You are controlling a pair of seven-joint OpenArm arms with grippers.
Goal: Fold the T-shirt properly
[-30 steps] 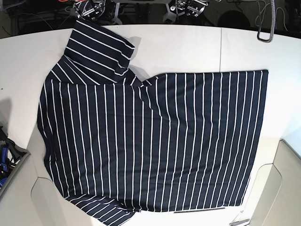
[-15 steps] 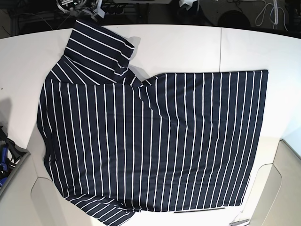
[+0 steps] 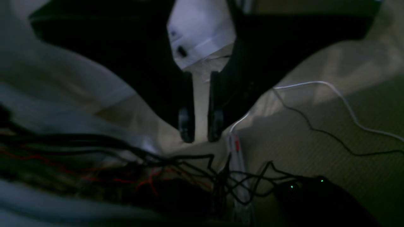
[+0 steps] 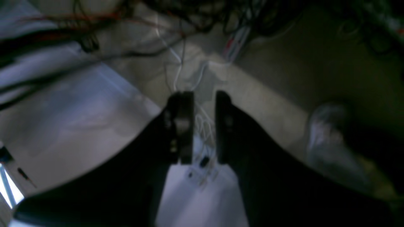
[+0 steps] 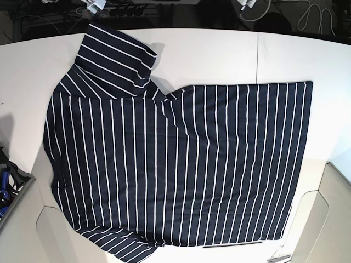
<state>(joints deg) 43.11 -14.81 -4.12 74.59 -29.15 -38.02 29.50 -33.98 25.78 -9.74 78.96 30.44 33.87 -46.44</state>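
Item: the T-shirt [image 5: 181, 164], navy with thin white stripes, spread flat across the white table [image 5: 219, 55], long axis running left to right, one sleeve at the far left, another at the near-left edge. No fold yet made, by the look of it. Left gripper [image 3: 200, 130] — jaws nearly together with a narrow slit between, holding nothing. Right gripper [image 4: 202, 104] — a slightly wider gap, likewise empty. Both wrist views show only cables and dim floor beyond the table's far edge, so the garment lies nearward of both; the tips of both arms appear at the top edge of the base view, the left one closer to it. Room: dark, wire-cluttered.
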